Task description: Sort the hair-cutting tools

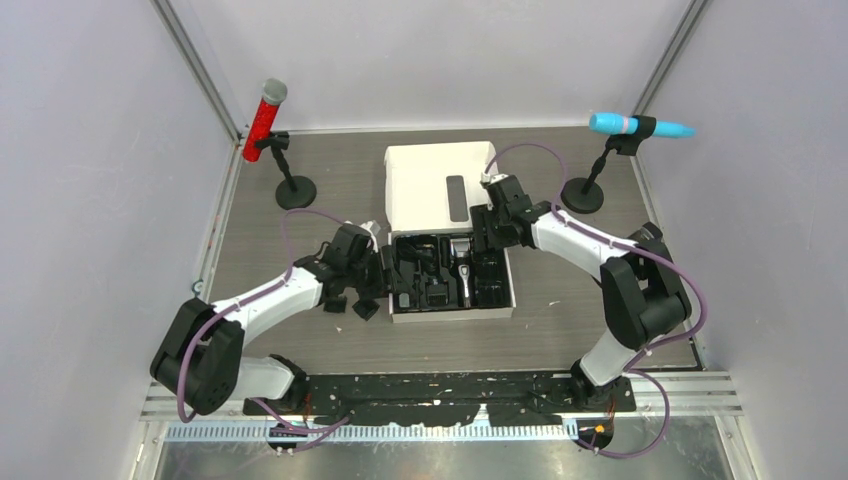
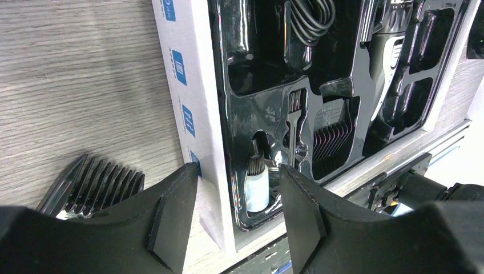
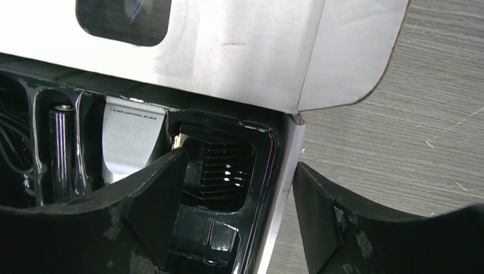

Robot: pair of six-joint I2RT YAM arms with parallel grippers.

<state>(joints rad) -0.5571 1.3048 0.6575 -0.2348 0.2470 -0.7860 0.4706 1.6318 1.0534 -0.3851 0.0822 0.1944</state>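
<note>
red microphone (image 1: 264,122), blue microphone (image 1: 640,126), open white box (image 1: 428,185), wooden table (image 1: 570,322)

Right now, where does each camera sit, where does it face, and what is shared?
Top external: above and behind, looking down at the table; left arm and right arm show.
Left wrist: on the left arm, facing the white box's left wall past the open left gripper.
Right wrist: on the right arm, facing its right edge past the open right gripper.
Shared: all show the hair clipper.

The hair clipper's blade (image 3: 132,145) reads "LEVER CONTROL BLADE"; fainter print below is illegible.
</note>
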